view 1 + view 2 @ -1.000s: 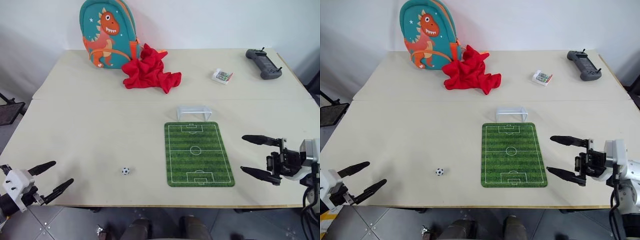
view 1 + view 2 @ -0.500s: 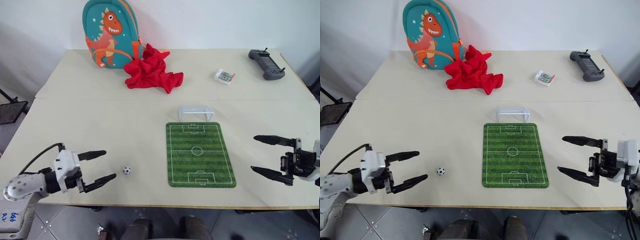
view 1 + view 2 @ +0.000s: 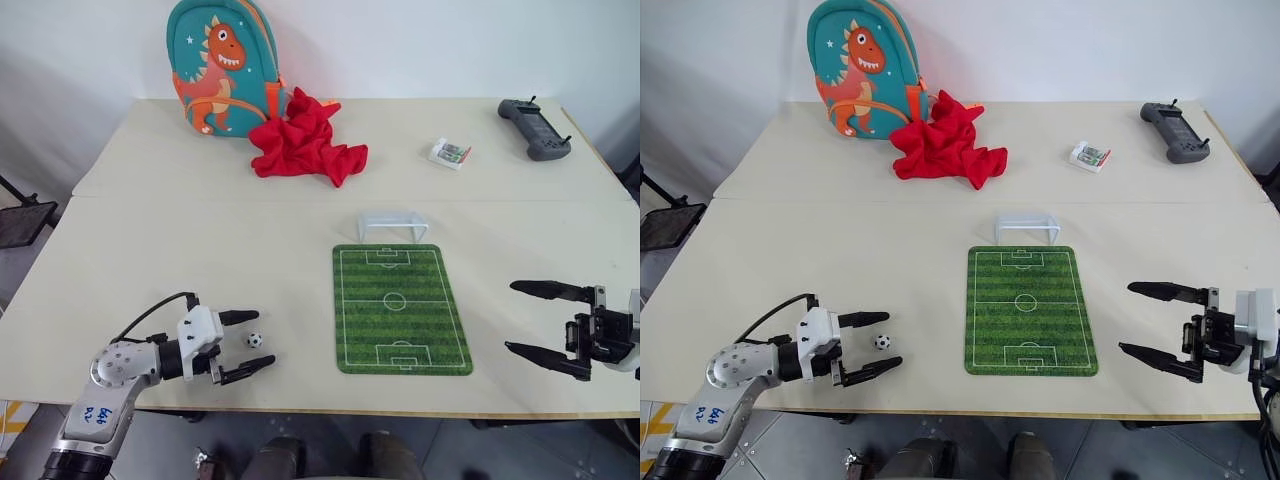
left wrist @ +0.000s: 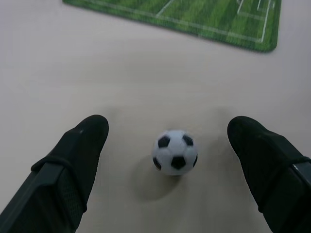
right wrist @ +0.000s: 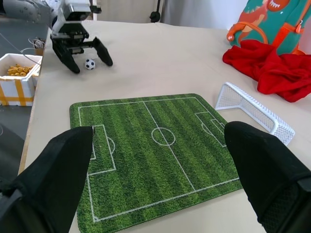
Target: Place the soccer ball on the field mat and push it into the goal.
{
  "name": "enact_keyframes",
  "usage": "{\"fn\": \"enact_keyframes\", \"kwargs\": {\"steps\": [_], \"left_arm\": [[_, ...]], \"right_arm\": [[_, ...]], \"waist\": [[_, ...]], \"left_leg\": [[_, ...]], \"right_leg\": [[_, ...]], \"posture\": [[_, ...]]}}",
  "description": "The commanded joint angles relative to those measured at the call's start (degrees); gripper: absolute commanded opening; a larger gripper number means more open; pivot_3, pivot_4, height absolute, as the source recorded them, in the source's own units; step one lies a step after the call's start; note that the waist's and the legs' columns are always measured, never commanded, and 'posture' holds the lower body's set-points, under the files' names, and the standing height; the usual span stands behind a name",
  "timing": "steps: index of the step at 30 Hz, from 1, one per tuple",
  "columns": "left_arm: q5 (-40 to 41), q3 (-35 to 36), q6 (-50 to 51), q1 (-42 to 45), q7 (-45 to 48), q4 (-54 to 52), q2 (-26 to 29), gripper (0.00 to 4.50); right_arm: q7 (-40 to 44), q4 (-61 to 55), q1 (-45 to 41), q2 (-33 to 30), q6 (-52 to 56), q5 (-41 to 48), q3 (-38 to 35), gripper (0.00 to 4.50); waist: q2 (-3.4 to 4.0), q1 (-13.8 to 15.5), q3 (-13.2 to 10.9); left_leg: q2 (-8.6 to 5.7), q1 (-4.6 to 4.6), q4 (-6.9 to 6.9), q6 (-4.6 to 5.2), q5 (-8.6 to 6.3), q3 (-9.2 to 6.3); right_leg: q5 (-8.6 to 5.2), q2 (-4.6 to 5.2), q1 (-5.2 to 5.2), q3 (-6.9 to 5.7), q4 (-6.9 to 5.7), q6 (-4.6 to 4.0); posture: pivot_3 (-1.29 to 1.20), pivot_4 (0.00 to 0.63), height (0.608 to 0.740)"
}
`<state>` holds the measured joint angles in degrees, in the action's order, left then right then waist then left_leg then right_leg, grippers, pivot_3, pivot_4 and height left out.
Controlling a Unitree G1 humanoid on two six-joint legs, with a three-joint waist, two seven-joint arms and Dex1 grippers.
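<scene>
Now left gripper (image 3: 248,344) spread wide around tiny black-and-white soccer ball (image 3: 255,340) on beige table (image 3: 200,250); uneven closing could squirt it away; right gripper (image 3: 530,318) open beside green striped field mat (image 3: 398,308)

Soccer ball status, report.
Left gripper open astride the soccer ball, no contact. Ball on table, off field mat. Right gripper open, idle.

Wall (image 3: 420,45): plain white, behind the table.
Table (image 3: 200,240): beige, a seam across it.
Floor (image 3: 150,440): grey tiles.
</scene>
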<state>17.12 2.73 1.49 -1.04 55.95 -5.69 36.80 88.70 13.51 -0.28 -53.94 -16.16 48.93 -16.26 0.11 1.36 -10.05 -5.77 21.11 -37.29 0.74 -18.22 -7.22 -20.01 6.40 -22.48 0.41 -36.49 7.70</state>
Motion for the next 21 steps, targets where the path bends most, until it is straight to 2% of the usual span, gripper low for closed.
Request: {"fn": "enact_keyframes", "kwargs": {"steps": [1,3,12,15,21], "left_arm": [[-1.03,-0.03,-2.29,0.15,-0.11,0.6,0.08,4.08],[-0.97,-0.24,-2.32,0.12,0.06,0.71,-0.07,3.62],[-0.69,-0.7,-3.47,0.31,-0.08,0.74,-0.52,0.87],[4.33,0.48,-1.68,1.15,1.63,-2.47,-1.01,0.86],[10.52,-0.71,13.0,10.66,2.81,-12.61,4.45,0.86]], "right_arm": [[3.8,-1.03,0.21,0.3,-0.48,0.29,-2.31,4.5],[3.8,-0.95,0.22,0.51,-0.47,0.11,-2.4,4.5],[3.8,-0.4,0.36,1.13,-0.13,-0.85,-2.96,4.5],[3.8,0.77,0.7,0.64,-0.56,-1.07,-3.57,4.5],[3.8,2.98,2.83,-2.64,-0.82,-0.04,-5.94,4.5]], "waist": [[0.0,0.01,0.0],[0.0,0.02,0.0],[0.0,0.02,0.0],[0.0,0.04,0.0],[-0.02,0.24,-0.01]], "left_leg": [[0.0,0.0,-0.01,0.0,0.0,0.0],[0.0,0.0,-0.01,0.0,0.0,0.0],[0.0,0.0,-0.03,0.0,0.0,0.0],[0.0,0.0,-0.04,0.0,0.0,0.0],[-0.02,0.04,-0.17,0.0,0.0,-0.05]], "right_leg": [[0.0,0.0,0.0,0.0,0.0,0.0],[0.0,0.0,0.01,-0.01,0.0,0.0],[0.0,0.0,0.01,0.0,-0.01,0.0],[0.0,0.0,0.01,0.0,-0.01,0.0],[0.0,0.02,0.04,-0.01,-0.06,0.0]], "posture": [[0.0,0.15,0.74],[0.0,0.15,0.74],[0.0,0.15,0.74],[0.0,0.15,0.74],[0.0,0.15,0.74]]}}
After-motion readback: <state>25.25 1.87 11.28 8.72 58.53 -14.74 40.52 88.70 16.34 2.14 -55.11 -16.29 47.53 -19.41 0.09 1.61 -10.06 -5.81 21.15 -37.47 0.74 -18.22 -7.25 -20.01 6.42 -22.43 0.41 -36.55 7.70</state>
